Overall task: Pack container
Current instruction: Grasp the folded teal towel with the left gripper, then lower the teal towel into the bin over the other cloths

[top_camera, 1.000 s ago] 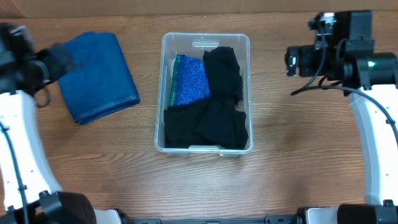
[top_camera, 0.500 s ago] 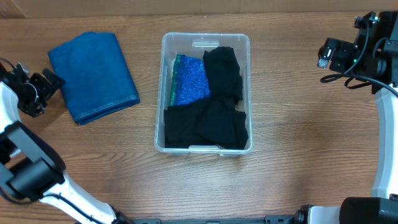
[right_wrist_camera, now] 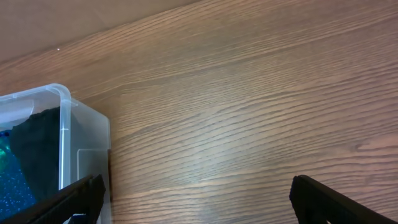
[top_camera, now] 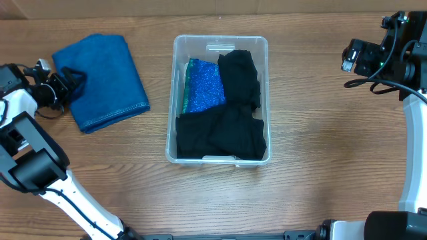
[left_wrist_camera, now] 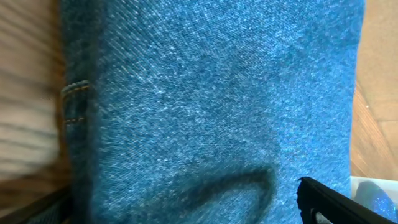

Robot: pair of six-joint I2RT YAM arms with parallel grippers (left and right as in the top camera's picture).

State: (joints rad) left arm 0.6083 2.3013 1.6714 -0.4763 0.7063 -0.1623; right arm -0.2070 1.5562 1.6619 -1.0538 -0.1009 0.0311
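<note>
The wooden table (top_camera: 320, 147) holds the container (top_camera: 221, 38) at its middle, packed with black clothes (top_camera: 230, 130) and a sparkly blue piece (top_camera: 203, 87). The left gripper (top_camera: 72, 83) is spread wide at the folded denim (top_camera: 100, 73); the right gripper (right_wrist_camera: 196, 200) is wide too, well apart.

The container's (top_camera: 220, 38) floor is being hidden by black cloth (top_camera: 230, 130) and a blue glittery piece (top_camera: 205, 87), whose right and lower edges are being covered by that cloth. Left of the container, the folded denim (top_camera: 100, 80) is being cut off by the top and bottom edges of the left wrist view, where the table (left_wrist_camera: 25, 118) is being blurred and the left gripper's (top_camera: 70, 85) fingers (left_wrist_camera: 326, 199) are being cropped to tips. Right of the container, the right arm (top_camera: 408, 140) is being cut by the overhead frame's edge, and the right gripper (top_camera: 352, 59) is being rendered too small there for its jaws to be read. In the right wrist view, the container is being cropped at the left and bottom edges.
</note>
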